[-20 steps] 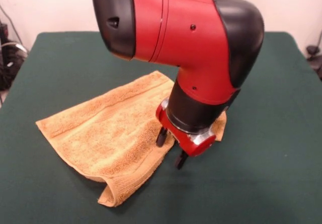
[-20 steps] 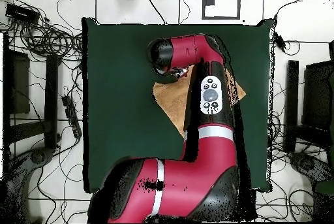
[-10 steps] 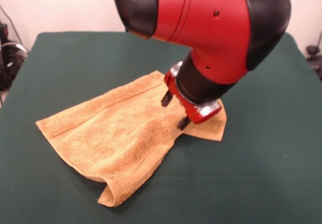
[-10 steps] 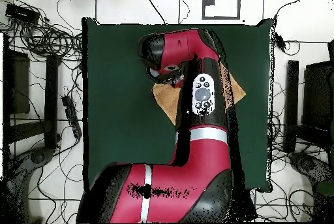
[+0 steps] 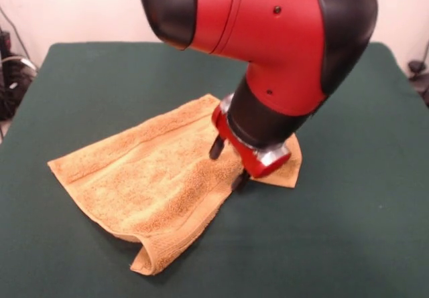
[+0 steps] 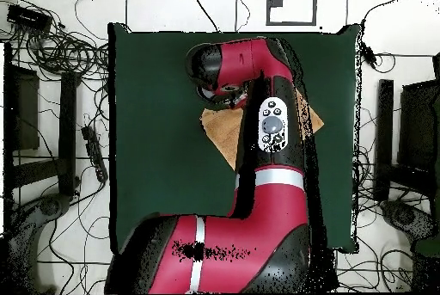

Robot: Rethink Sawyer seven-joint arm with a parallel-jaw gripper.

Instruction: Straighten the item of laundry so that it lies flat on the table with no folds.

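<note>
Towel (image 5: 157,177) rumpled on table (image 5: 362,231) — tool (image 5: 226,164) spread just above it.

Looks like a robotics lab: cables (image 6: 60,46) tangled across the floor all around the green table (image 6: 155,137).

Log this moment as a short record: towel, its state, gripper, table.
towel: orange-tan terry towel, near the middle of the table
towel state: not flat; the near corner is folded under into a loop at the front edge, and the cloth looks doubled
gripper: gripper open, tips pointing down at the towel's right part; contact with the cloth cannot be told
arm: red and black arm lies over much of the towel in the overhead view
table: dark green table
</note>
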